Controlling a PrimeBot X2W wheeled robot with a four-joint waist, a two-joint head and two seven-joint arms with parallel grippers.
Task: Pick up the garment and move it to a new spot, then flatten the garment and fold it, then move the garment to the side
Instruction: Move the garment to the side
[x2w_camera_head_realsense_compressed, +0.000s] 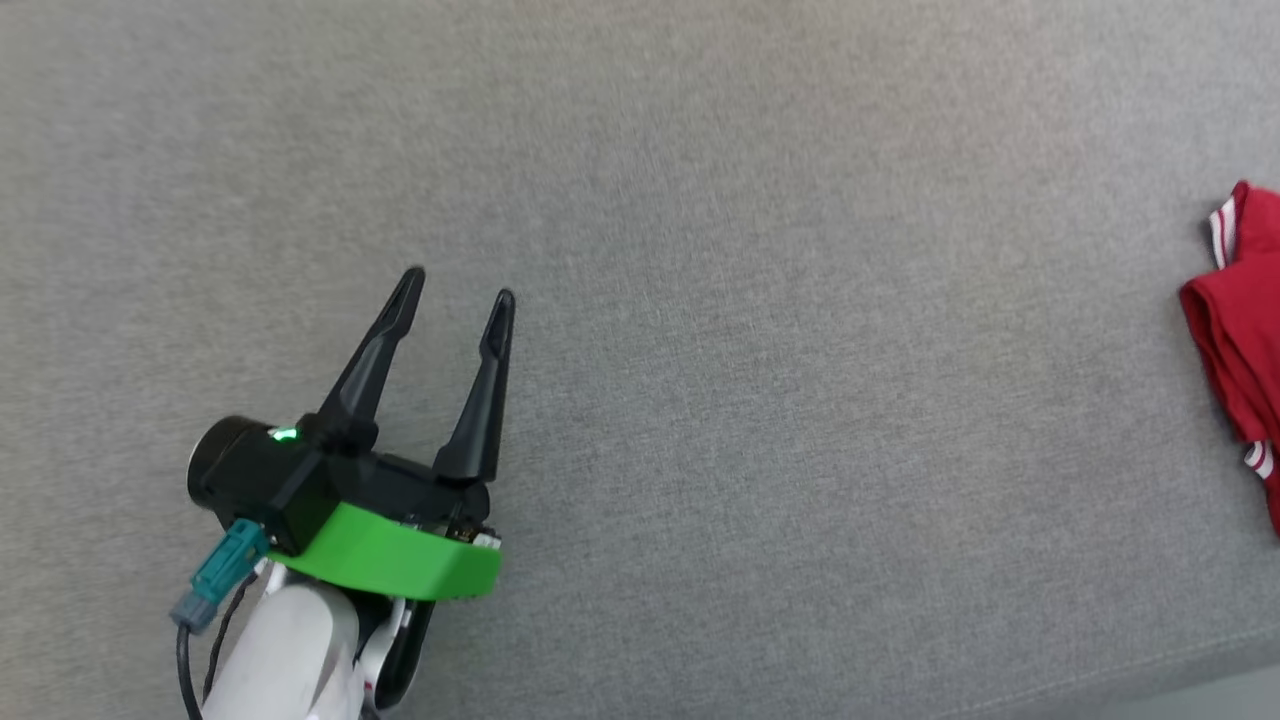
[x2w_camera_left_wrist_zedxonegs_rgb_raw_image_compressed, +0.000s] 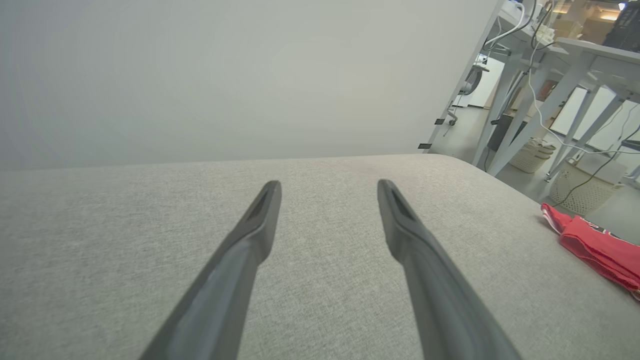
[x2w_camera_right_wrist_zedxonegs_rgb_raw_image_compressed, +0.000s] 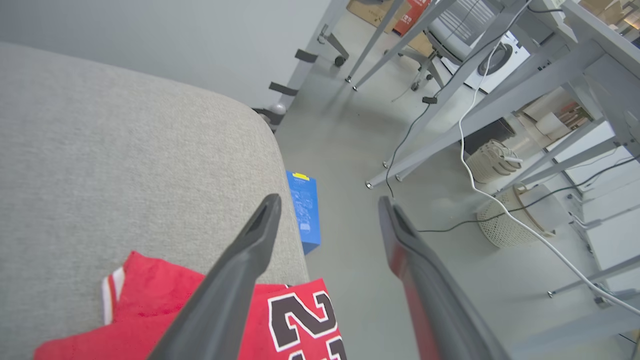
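Observation:
The red garment lies folded in layers at the far right edge of the grey cushioned surface, striped trim showing. In the left wrist view the garment sits far off to the right. Beneath the right gripper the garment shows black white-outlined numerals, hanging partly over the surface's edge. My left gripper hovers open over bare fabric at the lower left, far from the garment, and its fingers stand apart. My right gripper is open above the garment, nothing between its fingers.
A blue box stands on the floor beside the surface's edge. Grey table legs, cables and woven baskets crowd the floor beyond. A pale wall rises behind the surface.

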